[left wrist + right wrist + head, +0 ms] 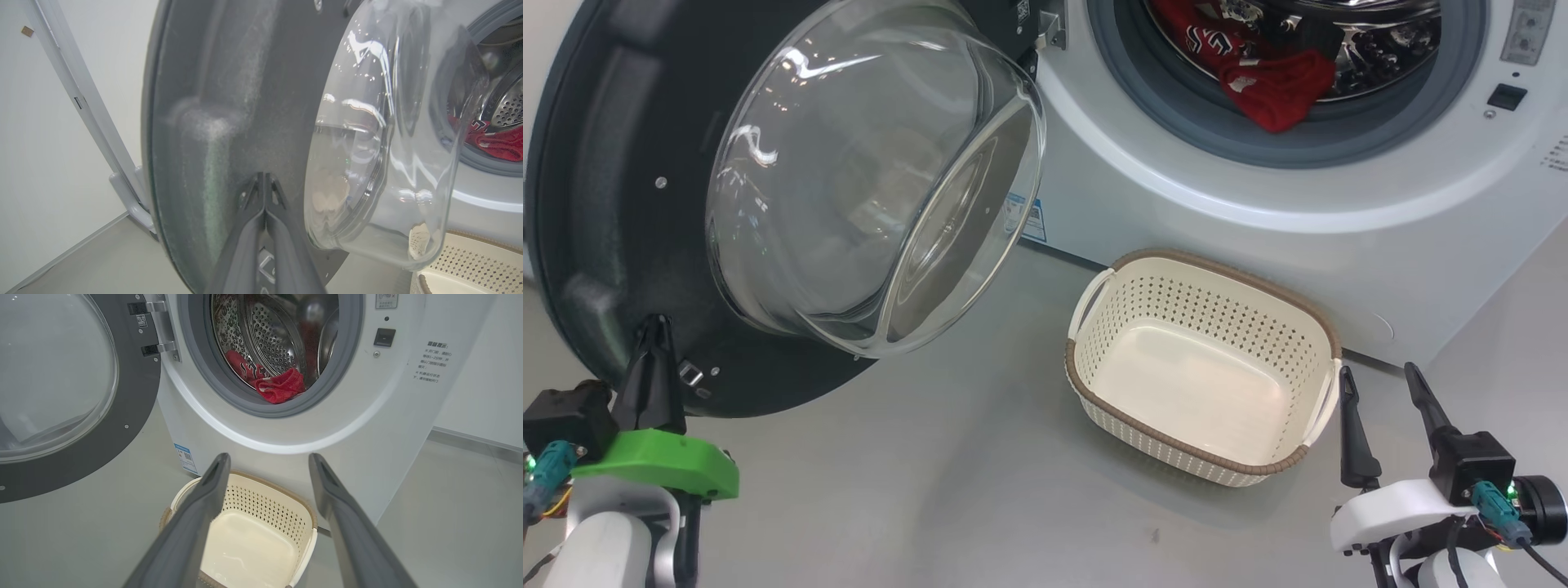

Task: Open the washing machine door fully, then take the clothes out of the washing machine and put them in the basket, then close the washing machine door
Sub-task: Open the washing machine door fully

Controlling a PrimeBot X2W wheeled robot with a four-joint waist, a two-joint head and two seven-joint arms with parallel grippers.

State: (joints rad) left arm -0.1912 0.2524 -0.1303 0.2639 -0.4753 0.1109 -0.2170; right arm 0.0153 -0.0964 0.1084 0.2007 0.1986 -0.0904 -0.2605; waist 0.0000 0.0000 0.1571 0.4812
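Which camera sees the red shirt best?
The right wrist view: the red shirt lies unblocked at the drum's front. The head view cuts off its top; the left wrist view catches an edge beside the door glass.

Grey floor [947, 490] meets a white wall [490, 388] — a pale metal post [88, 108] stands beside it.

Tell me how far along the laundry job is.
Done: the washing machine door stands wide open. In hand: the left gripper, shut, is at its inner face; the right gripper is open, empty. Left: the clothes lie in the drum, the basket is empty, then closing the door.
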